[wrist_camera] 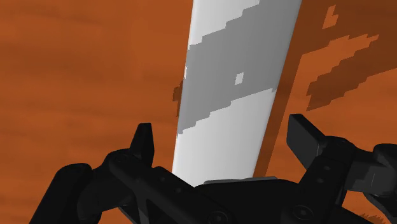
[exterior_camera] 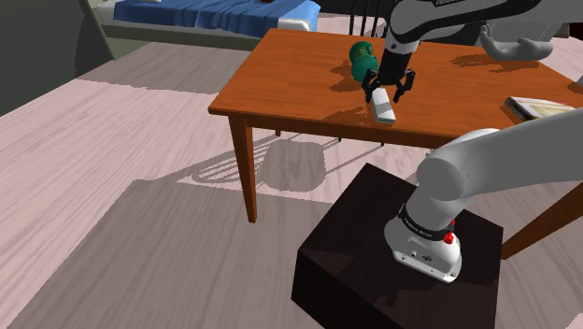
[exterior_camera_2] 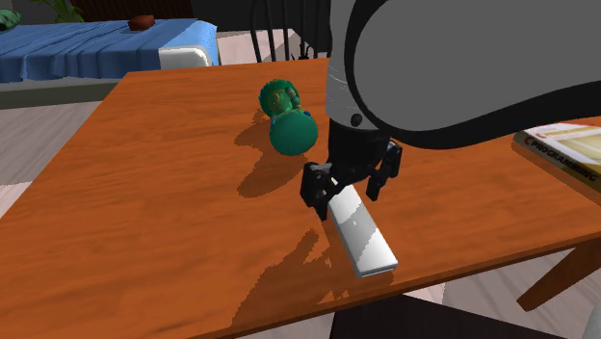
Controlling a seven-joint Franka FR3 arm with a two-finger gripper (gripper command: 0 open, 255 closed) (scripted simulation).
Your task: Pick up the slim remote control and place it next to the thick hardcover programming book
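Hovering low over the table point(exterior_camera: 280, 89): gripper point(exterior_camera: 385, 86) spread, white remote point(exterior_camera: 383, 108) lying beneath its tips.
Second exterior view: the remote point(exterior_camera_2: 364, 234) juts out past the gripper point(exterior_camera_2: 349, 189). Wrist view: it lies between the fingers point(wrist_camera: 145, 145), touching neither.

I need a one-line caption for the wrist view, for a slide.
Open black two-finger gripper straddling a slim white rectangular remote control on the orange-brown wooden table.

Brown wood table point(exterior_camera: 280, 93) in middle. Pale plank floor point(exterior_camera: 121, 140) under it, table shadow there. Bed point(exterior_camera: 140, 33) with blue blanket point(exterior_camera: 215, 14) at back. Dark chair point(exterior_camera: 362, 19) behind table.
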